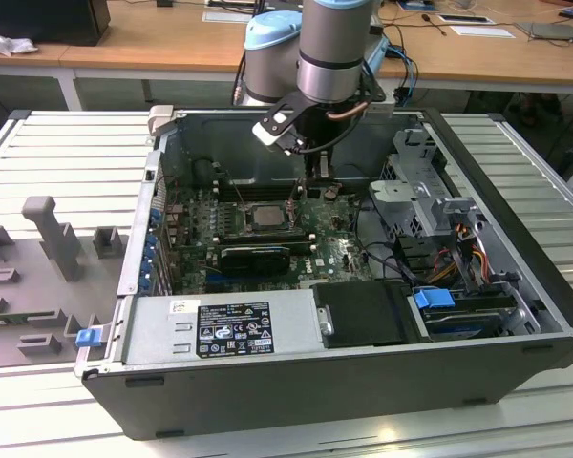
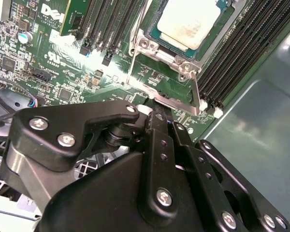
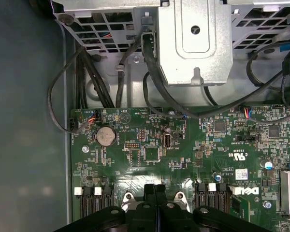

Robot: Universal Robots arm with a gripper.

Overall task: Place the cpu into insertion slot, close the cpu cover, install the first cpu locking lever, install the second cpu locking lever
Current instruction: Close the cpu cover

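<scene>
Over the open computer case (image 1: 267, 382), your arm (image 1: 329, 48) points steeply down inside. The gripper (image 2: 157, 113) has its fingers pressed together at a locking lever (image 2: 195, 92); whether they touch it is hidden. The cpu (image 2: 188, 21), partly cut off, sits framed by the cpu cover (image 2: 152, 46).

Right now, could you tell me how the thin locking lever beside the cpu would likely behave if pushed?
The locking lever is a thin metal rod, so it probably feels springy rather than rigid. Its shiny surface may make it slippery to push. It looks anchored beside the cpu cover, so it should pivot, not slide.
</scene>
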